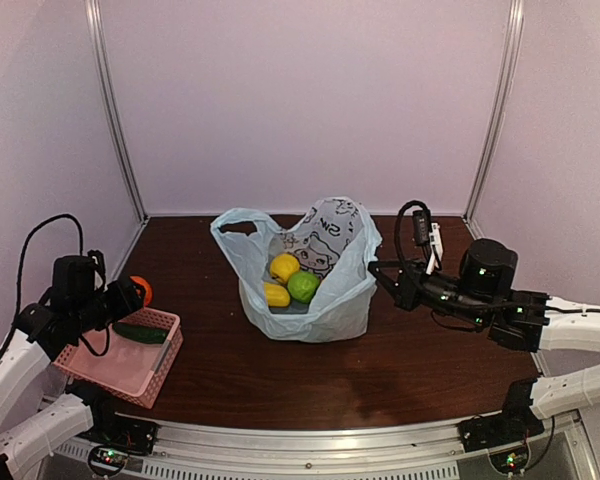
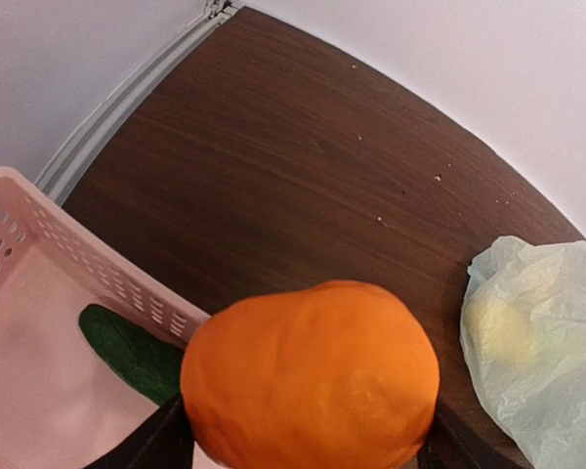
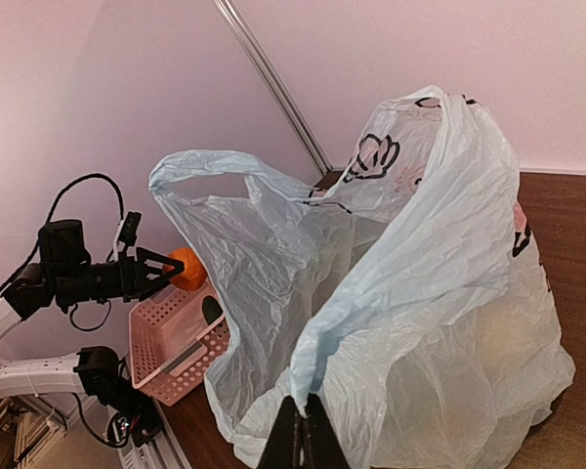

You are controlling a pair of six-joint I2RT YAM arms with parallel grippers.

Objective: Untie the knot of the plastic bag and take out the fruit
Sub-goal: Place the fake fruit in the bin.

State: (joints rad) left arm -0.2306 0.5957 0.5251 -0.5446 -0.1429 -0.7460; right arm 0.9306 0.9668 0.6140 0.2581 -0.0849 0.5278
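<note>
The pale blue plastic bag (image 1: 332, 300) stands mid-table with its mouth open; the knot is out of view. Inside lie two yellow fruit (image 1: 284, 267) and a green one (image 1: 303, 287). My right gripper (image 3: 303, 432) is shut on the bag's right rim (image 3: 371, 322), also seen from above (image 1: 377, 272). My left gripper (image 2: 308, 442) is shut on the orange fruit (image 2: 311, 376), held above the far edge of the pink basket (image 2: 39, 244). A dark green cucumber-like fruit (image 1: 140, 333) lies in that basket.
The pink perforated basket (image 1: 90, 375) sits at the near left table edge. White walls with metal corner posts (image 1: 115, 110) close in the back and sides. Dark wood table (image 1: 280, 385) shows in front of the bag.
</note>
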